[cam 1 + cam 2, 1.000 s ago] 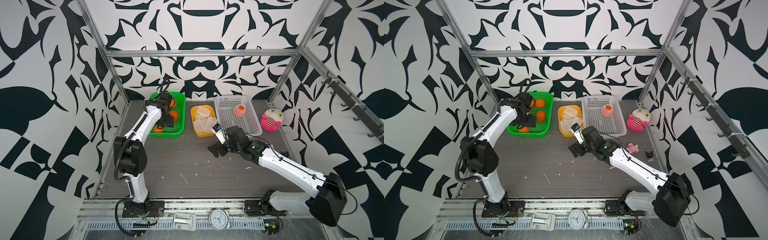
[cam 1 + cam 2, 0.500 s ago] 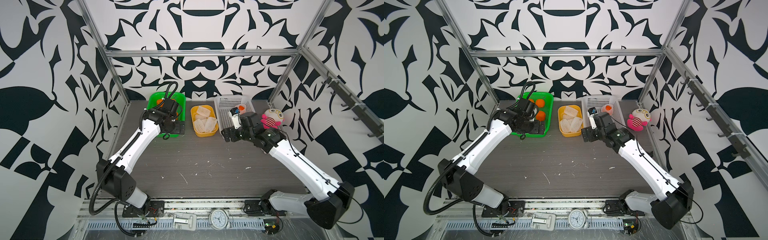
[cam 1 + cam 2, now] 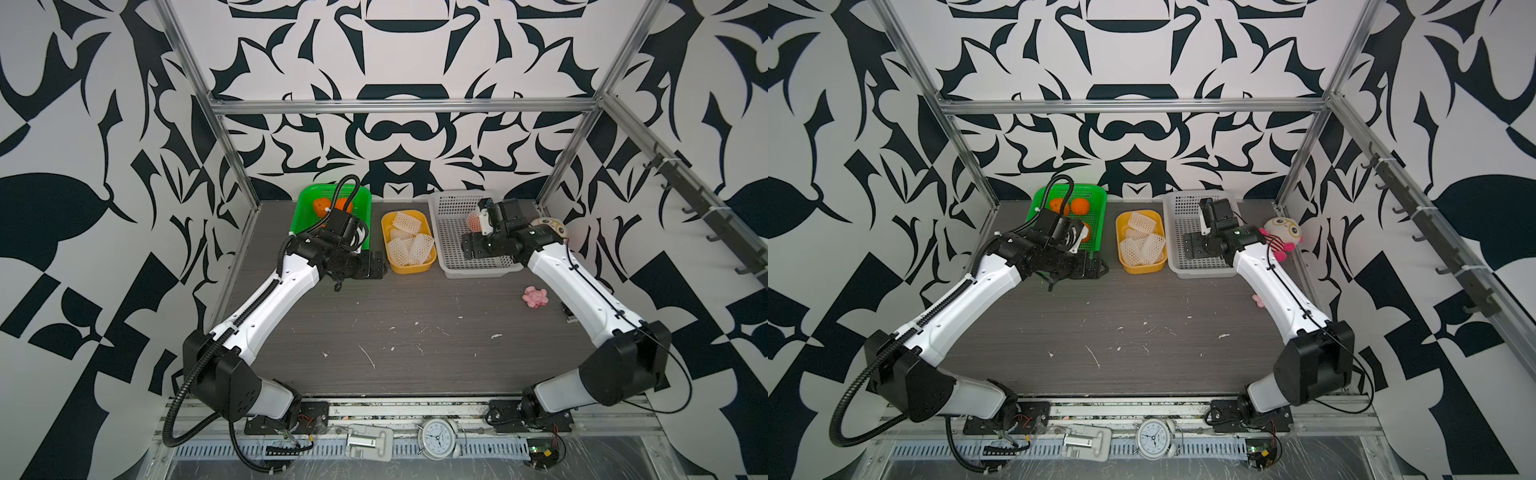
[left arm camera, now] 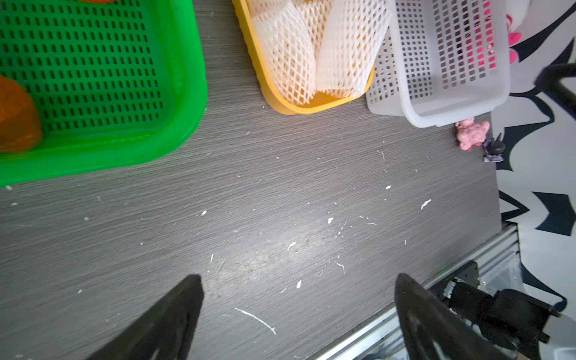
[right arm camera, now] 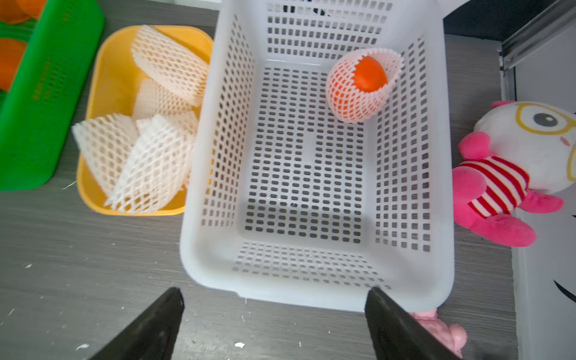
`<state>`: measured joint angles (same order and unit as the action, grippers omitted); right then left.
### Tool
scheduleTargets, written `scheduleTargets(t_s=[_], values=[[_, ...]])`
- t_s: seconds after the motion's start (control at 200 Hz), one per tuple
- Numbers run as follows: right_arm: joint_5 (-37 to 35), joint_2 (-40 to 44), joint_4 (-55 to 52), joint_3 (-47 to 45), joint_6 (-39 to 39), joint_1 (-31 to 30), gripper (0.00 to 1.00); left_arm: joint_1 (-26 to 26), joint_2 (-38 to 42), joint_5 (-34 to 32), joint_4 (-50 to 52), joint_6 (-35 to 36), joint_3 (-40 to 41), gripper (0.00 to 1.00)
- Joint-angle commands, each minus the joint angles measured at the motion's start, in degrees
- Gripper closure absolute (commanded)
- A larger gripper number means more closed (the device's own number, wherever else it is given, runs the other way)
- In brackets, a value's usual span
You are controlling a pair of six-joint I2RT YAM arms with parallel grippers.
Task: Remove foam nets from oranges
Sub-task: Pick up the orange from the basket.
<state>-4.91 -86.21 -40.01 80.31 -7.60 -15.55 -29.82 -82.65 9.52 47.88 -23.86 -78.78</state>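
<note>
The left gripper (image 4: 297, 280) has its jaws spread wide with nothing between them. It hangs over the bare dark grey wood-grain table (image 4: 280, 202), just in front of the green perforated plastic basket (image 4: 187, 93).

The right gripper (image 5: 274, 293) also has its jaws wide and empty. It sits above the near end wall of the white perforated plastic basket (image 5: 224, 124).

One round orange fruit (image 5: 369, 73) lies inside the white basket, toward the end away from the right gripper and against the wall on the side of the pink and white plush toy (image 5: 514, 162). It is wrapped in a white foam mesh net (image 5: 346, 103), and bare peel shows through the net's open end.

Flattened white foam nets (image 5: 168, 62) are piled overlapping in the yellow plastic tray (image 5: 106, 78), which stands between the two baskets. Their exact count cannot be read.

At least two bare oranges (image 3: 320, 205) are at the back of the green basket in both top views. The left arm hides the rest of that basket.
</note>
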Motion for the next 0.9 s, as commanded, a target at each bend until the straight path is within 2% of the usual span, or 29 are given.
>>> scheduleTargets(t_s=[0.0, 0.125, 0.5, 0.695, 0.895], values=[[-0.94, -1.21, 4.58, 2.99, 0.44, 2.53, 0.06, -0.14, 0.84, 3.24, -4.13, -0.99, 1.64, 0.01], [-1.83, -5.0, 7.89, 3.76, -1.55, 5.2, 0.08, -0.1, 0.76, 3.89, -8.24, -2.39, 3.45, 0.01], [-0.94, -17.31, 8.27, 12.31, -2.16, 9.9, 0.1, -0.12, -2.69, 3.84, -11.88, -4.59, 4.42, 0.0], [0.95, -25.79, 6.1, 20.84, -2.17, 10.45, 0.12, -0.05, -4.12, 2.8, -13.67, -4.76, 3.84, 0.0], [-1.73, -33.28, 3.28, 29.53, -0.63, 10.76, 0.12, 0.03, -6.87, 2.31, -13.55, -4.78, 2.37, 0.0]])
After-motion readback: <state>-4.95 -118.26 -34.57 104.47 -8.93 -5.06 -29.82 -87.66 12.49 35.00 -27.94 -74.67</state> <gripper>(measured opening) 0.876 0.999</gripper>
